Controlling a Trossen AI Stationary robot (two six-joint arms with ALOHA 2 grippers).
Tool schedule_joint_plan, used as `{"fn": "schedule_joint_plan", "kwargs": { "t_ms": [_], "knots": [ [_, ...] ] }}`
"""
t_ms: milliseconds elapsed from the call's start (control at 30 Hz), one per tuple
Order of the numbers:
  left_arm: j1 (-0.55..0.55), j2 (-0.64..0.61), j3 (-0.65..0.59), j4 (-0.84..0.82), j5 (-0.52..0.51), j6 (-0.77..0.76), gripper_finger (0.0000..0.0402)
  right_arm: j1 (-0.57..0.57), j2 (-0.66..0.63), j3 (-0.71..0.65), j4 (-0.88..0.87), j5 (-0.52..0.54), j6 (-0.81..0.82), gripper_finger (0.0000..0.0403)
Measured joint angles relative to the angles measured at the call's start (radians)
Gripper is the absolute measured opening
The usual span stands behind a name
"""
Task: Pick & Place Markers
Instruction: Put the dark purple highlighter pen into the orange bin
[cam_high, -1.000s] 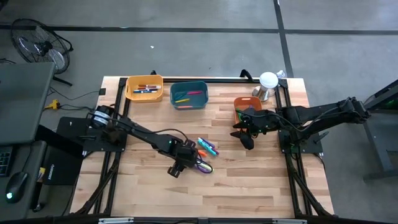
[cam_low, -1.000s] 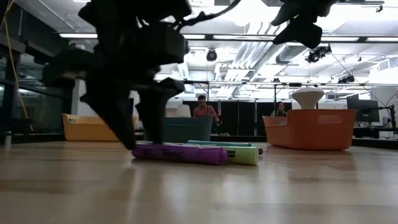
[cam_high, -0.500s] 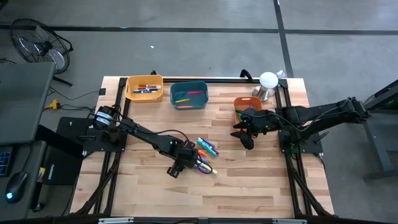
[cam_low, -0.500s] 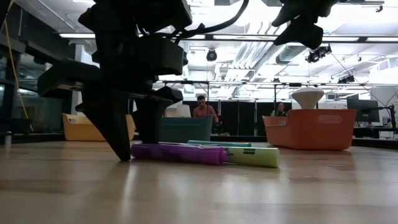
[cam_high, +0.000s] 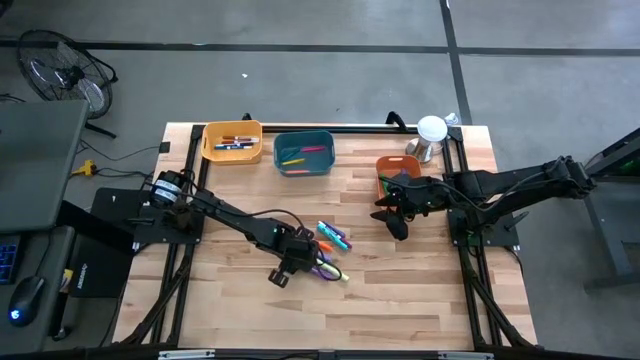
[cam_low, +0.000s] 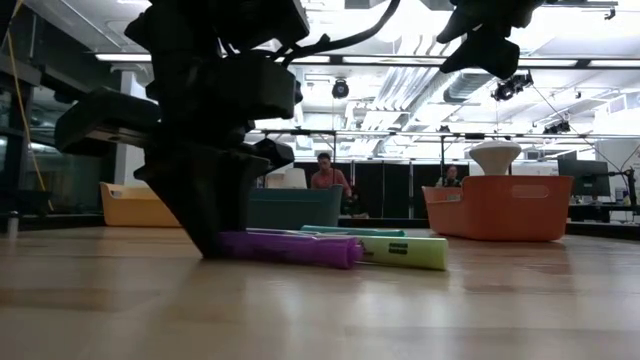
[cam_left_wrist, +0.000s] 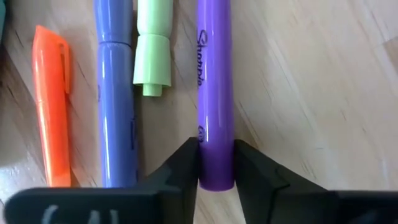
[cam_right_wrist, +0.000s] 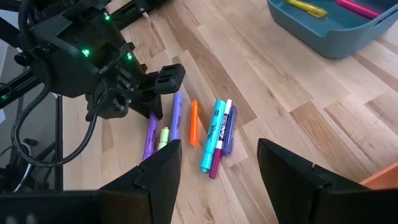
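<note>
Markers lie loose mid-table, seven counted from the right wrist view. Left gripper (cam_left_wrist: 216, 171), spread wide a second ago, now pinches the end of the purple marker (cam_left_wrist: 214, 93) on the wood. Farther right, the right gripper (cam_high: 392, 218) hangs released near the orange bin (cam_high: 384, 166).

The table (cam_high: 400, 290) was pale wood in butcher-block strips, and on it lay a purple marker (cam_left_wrist: 214, 93) with dark lettering, a blue marker (cam_left_wrist: 116, 99), a pale green marker (cam_left_wrist: 153, 50) and an orange marker (cam_left_wrist: 51, 106). Nearby were a teal marker (cam_right_wrist: 212, 137) and a magenta one (cam_right_wrist: 219, 158). Behind stood a yellow bin (cam_high: 232, 141), a teal bin (cam_high: 303, 153) and an orange bin (cam_low: 497, 207); the left gripper (cam_left_wrist: 216, 180) was black.
</note>
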Motion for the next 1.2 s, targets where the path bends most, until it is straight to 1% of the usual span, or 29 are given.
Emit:
{"fn": "schedule_joint_plan", "kwargs": {
  "t_ms": [67, 100, 333, 467, 733, 900, 1000, 1200],
  "knots": [
    [0.000, 0.000, 0.000, 0.000, 0.004, 0.000, 0.0070, 0.000, 0.000, 0.000, 0.000, 0.000, 0.001, 0.0200],
    [0.000, 0.000, 0.000, 0.000, 0.007, 0.000, 0.0068, 0.000, 0.000, 0.000, 0.000, 0.000, 0.001, 0.0200],
    [0.001, 0.001, 0.001, -0.006, 0.039, -0.002, 0.0068, 0.000, 0.000, 0.000, 0.000, 0.000, 0.002, 0.0200],
    [0.001, 0.001, 0.001, -0.010, 0.043, -0.004, 0.0068, 0.000, 0.000, 0.000, 0.000, 0.000, 0.004, 0.0200],
    [0.001, 0.000, 0.001, -0.014, 0.035, -0.059, 0.0068, 0.000, 0.000, 0.000, 0.001, -0.002, 0.023, 0.0200],
    [0.000, -0.025, -0.004, -0.021, 0.021, -0.088, 0.0068, 0.000, 0.000, 0.000, 0.002, -0.007, 0.022, 0.0200],
    [0.000, -0.054, -0.006, -0.044, -0.015, -0.101, 0.0068, 0.000, 0.000, 0.000, 0.001, -0.007, 0.021, 0.0200],
    [0.000, -0.115, -0.006, -0.091, -0.014, -0.119, 0.0068, 0.000, 0.000, 0.000, 0.000, -0.008, 0.019, 0.0200]
  ]
}}
